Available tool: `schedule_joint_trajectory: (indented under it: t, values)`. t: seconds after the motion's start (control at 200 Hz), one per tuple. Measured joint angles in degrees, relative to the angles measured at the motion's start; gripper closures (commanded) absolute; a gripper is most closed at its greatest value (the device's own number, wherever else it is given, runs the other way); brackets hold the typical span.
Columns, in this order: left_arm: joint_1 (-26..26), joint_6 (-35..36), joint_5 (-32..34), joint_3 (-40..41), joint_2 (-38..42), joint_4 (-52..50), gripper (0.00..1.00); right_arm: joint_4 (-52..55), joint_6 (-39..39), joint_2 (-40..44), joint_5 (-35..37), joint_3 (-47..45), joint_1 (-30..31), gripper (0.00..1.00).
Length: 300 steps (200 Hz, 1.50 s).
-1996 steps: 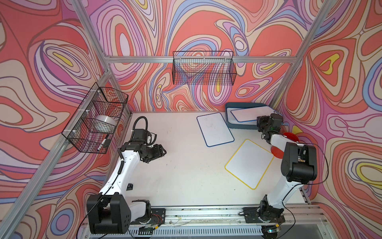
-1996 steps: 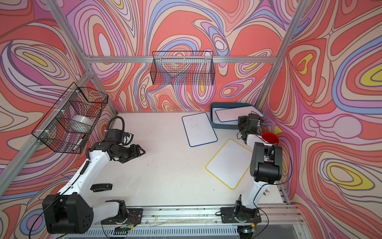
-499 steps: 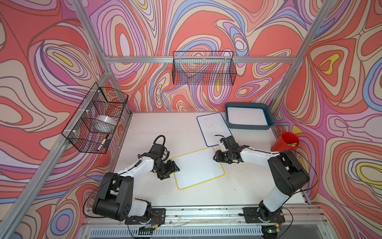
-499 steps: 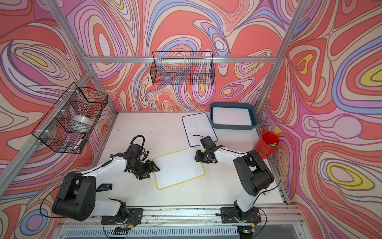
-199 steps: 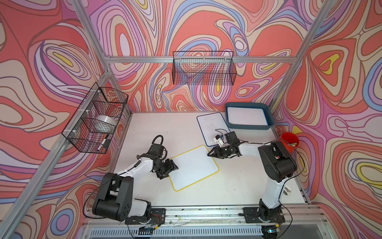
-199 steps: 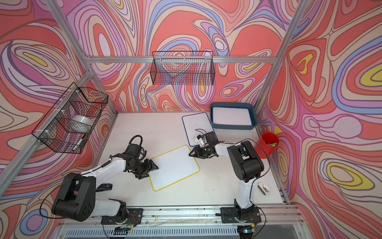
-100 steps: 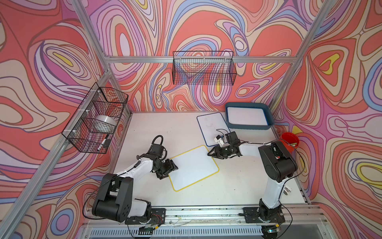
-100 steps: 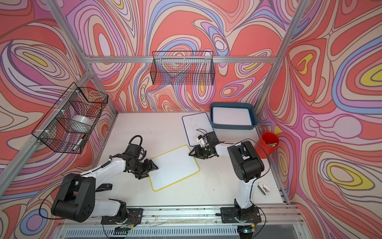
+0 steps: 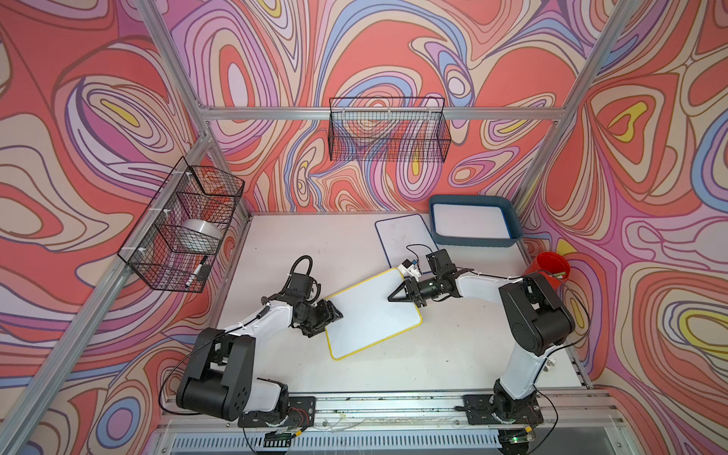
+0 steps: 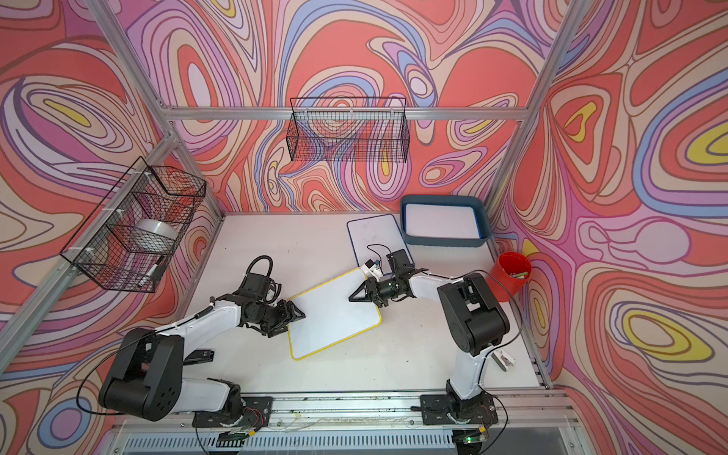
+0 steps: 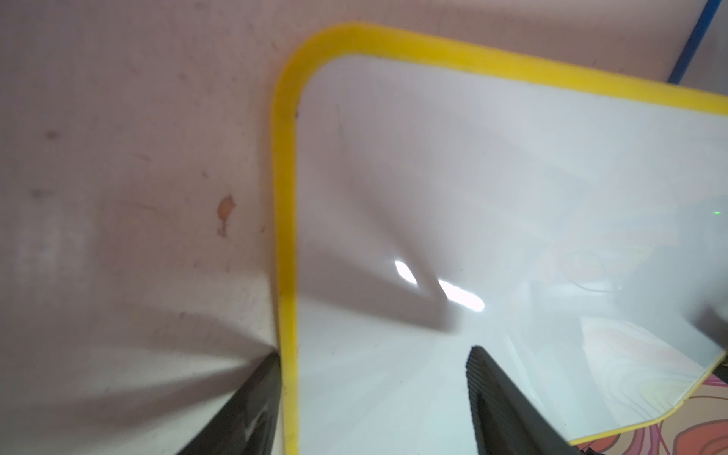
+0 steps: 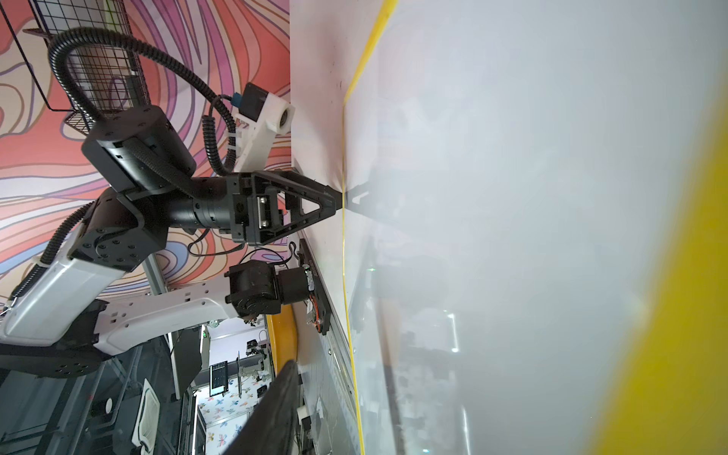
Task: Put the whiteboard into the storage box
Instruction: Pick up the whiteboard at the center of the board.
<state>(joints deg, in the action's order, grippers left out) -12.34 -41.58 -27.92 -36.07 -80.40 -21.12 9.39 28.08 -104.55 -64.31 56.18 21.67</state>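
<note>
Clock directions are being read in the top views. On the flat white surface (image 9: pixel 315 244), the yellow-framed rectangular whiteboard (image 9: pixel 370 311) is lying at the centre with its long axis running from 8 to 2 o'clock. It is well apart from the shallow dark teal plastic storage box (image 9: pixel 476 241), which is sitting in the 1 o'clock corner and already holding a white panel (image 9: pixel 470 220). A blue-framed rectangular whiteboard (image 9: pixel 402 236) is lying flat just beside the box, at its 9 o'clock side.

Step in hand, as judged: securing the yellow-framed board for a lift. Being thin and low on the surface, it is best handled by bracing one short edge while the opposite edge is being raised enough for a finger to pass beneath. The clamp should be closing on the frame, not the slick face. The carry toward 1 o'clock should be clearing the blue-framed board and the box rim.

The black left pincer (image 11: pixel 372 354) is standing open at the board's 9 o'clock short edge, one finger sitting against the outside of the frame and the other hovering over the white face. The black right pincer (image 9: pixel 394 297) is reaching toward 9 o'clock across the board's 2 o'clock corner. In the right wrist view only one of its fingers (image 12: pixel 275 402) is showing. The blurred frame is hiding the other, so whether it is clamping the board cannot be told.
</note>
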Motion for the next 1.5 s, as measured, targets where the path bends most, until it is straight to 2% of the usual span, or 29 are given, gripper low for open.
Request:
schedule_joint_trajectory:
  t: [0.265,0.526,0.771,0.912,1.042,1.337,1.503]
  values:
    - [-0.5,2.38,-0.42,-0.76,-0.79,0.79,0.29,2.27,-1.22,0.63,-0.31,0.02,-2.08,0.57]
    - [-0.68,7.39,7.89,-3.74,0.76,-8.02,0.29,3.54,-0.98,2.23,0.0,-0.09,-4.31,0.64]
    - [1.29,9.9,11.1,-5.62,3.56,-11.45,0.29,3.63,-0.26,4.24,0.07,-0.22,-5.05,0.81]
    - [1.97,10.01,10.93,-5.62,3.63,-11.98,0.29,3.61,0.13,4.26,0.31,-0.59,-5.4,0.91]
    - [2.93,9.94,9.94,-5.6,4.28,-11.96,0.29,3.13,0.57,4.28,0.31,-0.96,-5.86,0.95]
    - [5.01,9.16,6.21,-5.44,6.01,-11.32,0.29,-0.57,3.89,4.28,0.76,-1.86,-7.28,0.98]
    - [5.55,6.82,1.68,-4.02,6.47,-7.58,0.28,-3.78,6.82,4.28,0.76,-2.62,-7.78,0.99]
